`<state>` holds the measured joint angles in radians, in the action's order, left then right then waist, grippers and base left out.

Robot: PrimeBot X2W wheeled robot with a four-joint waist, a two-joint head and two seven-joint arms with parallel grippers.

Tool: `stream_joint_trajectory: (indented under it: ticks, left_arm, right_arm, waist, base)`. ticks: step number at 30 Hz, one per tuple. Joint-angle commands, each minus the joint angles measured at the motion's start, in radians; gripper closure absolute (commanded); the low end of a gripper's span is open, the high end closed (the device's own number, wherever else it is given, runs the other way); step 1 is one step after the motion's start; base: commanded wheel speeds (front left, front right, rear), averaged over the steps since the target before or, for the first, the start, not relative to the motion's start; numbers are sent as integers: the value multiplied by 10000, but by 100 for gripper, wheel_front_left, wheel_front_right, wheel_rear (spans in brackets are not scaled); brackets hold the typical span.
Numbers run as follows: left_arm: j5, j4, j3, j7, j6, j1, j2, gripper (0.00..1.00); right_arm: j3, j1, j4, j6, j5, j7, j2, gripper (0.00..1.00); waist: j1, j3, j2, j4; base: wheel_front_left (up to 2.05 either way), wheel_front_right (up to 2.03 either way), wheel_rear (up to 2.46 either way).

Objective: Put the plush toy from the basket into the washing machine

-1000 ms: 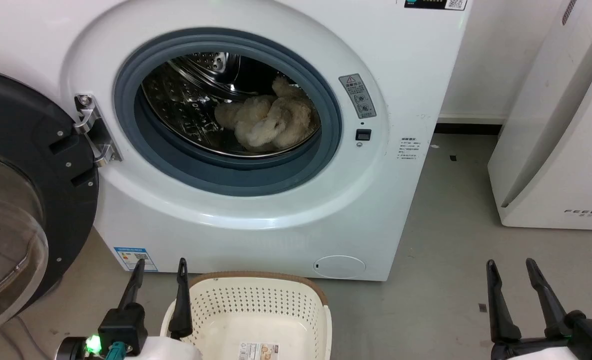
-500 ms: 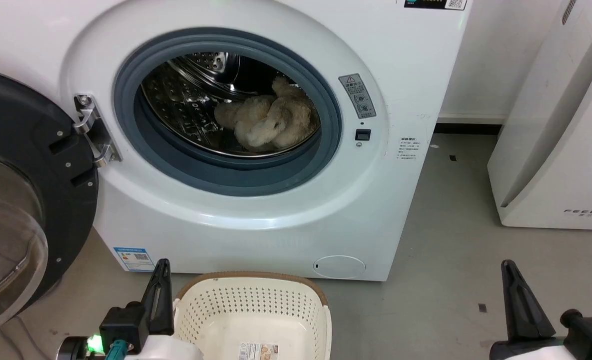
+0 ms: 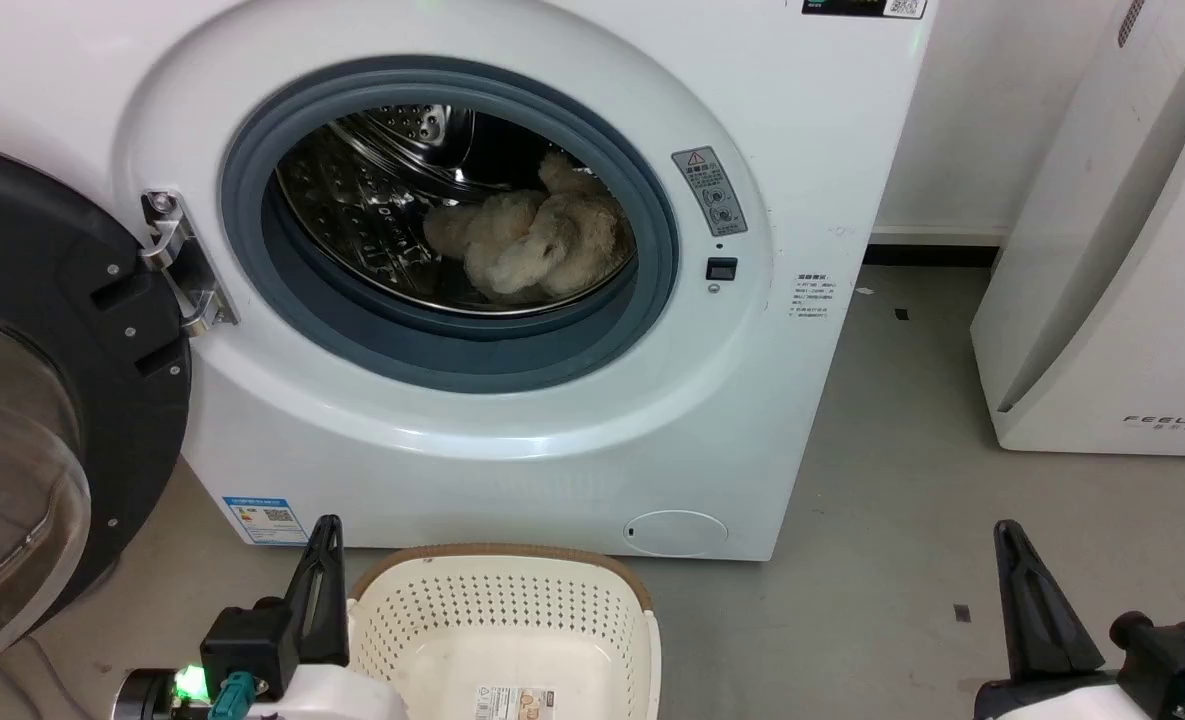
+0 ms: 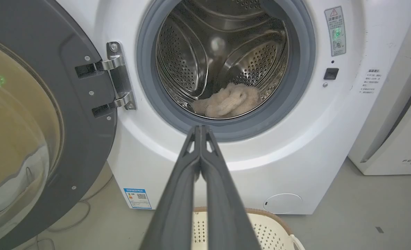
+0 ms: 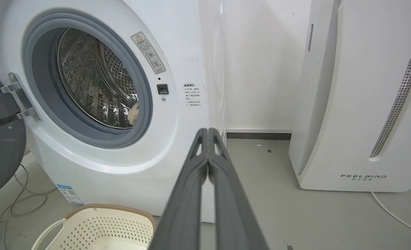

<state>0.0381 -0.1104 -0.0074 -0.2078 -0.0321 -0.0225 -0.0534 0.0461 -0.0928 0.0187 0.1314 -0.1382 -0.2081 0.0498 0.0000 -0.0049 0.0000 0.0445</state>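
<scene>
Left fingers (image 4: 188,173) and right fingers (image 5: 195,173) are pressed together, empty; the toy (image 3: 532,240) lies inside the drum, where a closing door (image 3: 102,250) would not pinch it

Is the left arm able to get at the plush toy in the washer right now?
Probably yes. The door is swung wide, nothing blocks the opening, and the plush toy lies low in the drum. The left gripper is shut and would have to open first.

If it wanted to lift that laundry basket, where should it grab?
Probably the laundry basket's brown rim, from straight above: it stands upright and open, so the thin wall can be pinched from inside and outside. The looped side handle would also serve.
</scene>
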Motion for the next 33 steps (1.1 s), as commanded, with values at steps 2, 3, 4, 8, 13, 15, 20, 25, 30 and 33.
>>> stream_joint_trajectory:
  ticks: [2, 3, 4, 8, 13, 15, 20, 25, 30, 33]
  left_arm:
    - [-61, 83, 19, 88, 27, 47, 1, 100]
    - [-64, 94, 20, 109, 30, 49, 1, 100]
    - [-67, 104, 21, 129, 33, 51, 2, 100]
    - [-81, 146, 23, 211, 45, 58, 3, 100]
    - [-94, 188, 25, 292, 57, 65, 4, 100]
    - [-100, 209, 26, 333, 63, 69, 5, 100]
    - [-117, 261, 29, 435, 78, 78, 6, 100]
    - [-133, 314, 32, 538, 93, 87, 8, 100]
    - [-150, 366, 35, 640, 108, 96, 9, 100]
    - [-159, 398, 36, 702, 118, 102, 10, 100]
  right_arm:
    - [-36, 166, -39, -2, 145, 86, 1, 100]
    - [-40, 174, -40, -2, 158, 106, 1, 100]
    - [-44, 182, -42, -2, 170, 127, 1, 100]
    - [-62, 213, -48, -2, 221, 209, 1, 100]
    - [-79, 244, -54, -2, 272, 291, 1, 100]
    - [-88, 260, -57, -2, 297, 332, 1, 100]
    - [-110, 299, -65, -3, 361, 434, 2, 100]
    - [-132, 338, -72, -3, 424, 537, 2, 100]
    - [-154, 377, -80, -3, 488, 640, 2, 100]
    - [-167, 401, -84, -3, 526, 701, 2, 100]
  waist:
    - [0, 1, 0, -11]
    - [0, 1, 0, -15]
    - [0, 2, 0, -20]
    - [0, 4, 0, -38]
    - [0, 6, 0, -55]
    - [0, 7, 0, -64]
    - [0, 9, 0, -87]
    - [0, 12, 0, -109]
    - [0, 14, 0, -131]
    - [0, 16, 0, -145]
  base:
    - [0, 0, 0]
    - [0, 0, 0]
    - [0, 0, 0]
    - [0, 0, 0]
    - [0, 0, 0]
    - [0, 0, 0]
    - [0, 0, 0]
    - [0, 0, 0]
    - [0, 0, 0]
    - [0, 0, 0]
